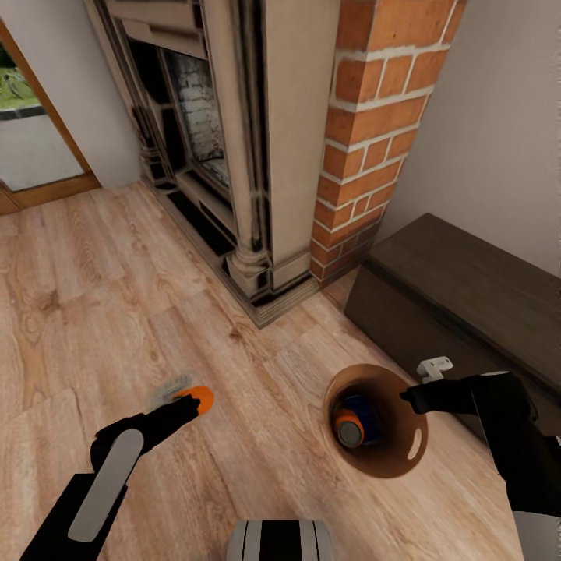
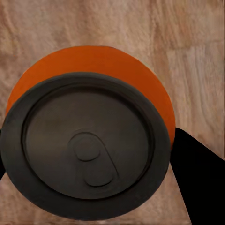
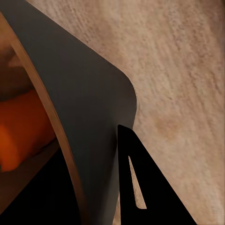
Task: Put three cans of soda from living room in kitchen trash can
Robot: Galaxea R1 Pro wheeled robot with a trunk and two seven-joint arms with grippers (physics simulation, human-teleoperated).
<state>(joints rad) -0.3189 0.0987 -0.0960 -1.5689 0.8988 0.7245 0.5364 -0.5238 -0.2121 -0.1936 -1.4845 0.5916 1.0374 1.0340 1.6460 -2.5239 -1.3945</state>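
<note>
My left gripper (image 1: 191, 402) is shut on a bright orange can of soda (image 1: 202, 399), holding it low over the light wood floor; in the left wrist view the can's grey top (image 2: 89, 150) sits close up, with a black finger (image 2: 199, 183) beside it. The tan trash can (image 1: 393, 460) hangs to the right, and my right gripper (image 1: 407, 397) is shut on its rim. Inside it lie a blue can (image 1: 363, 408) and a second orange can (image 1: 349, 429). The right wrist view shows the bin's wall (image 3: 84, 103), an orange can (image 3: 23, 126) inside and two fingers (image 3: 150, 197).
The red brick fireplace (image 1: 374, 132) with its carved mantel (image 1: 257, 156) stands ahead. A low dark-wood cabinet (image 1: 467, 296) runs along the right wall. A wood-framed opening (image 1: 31, 132) is at the far left.
</note>
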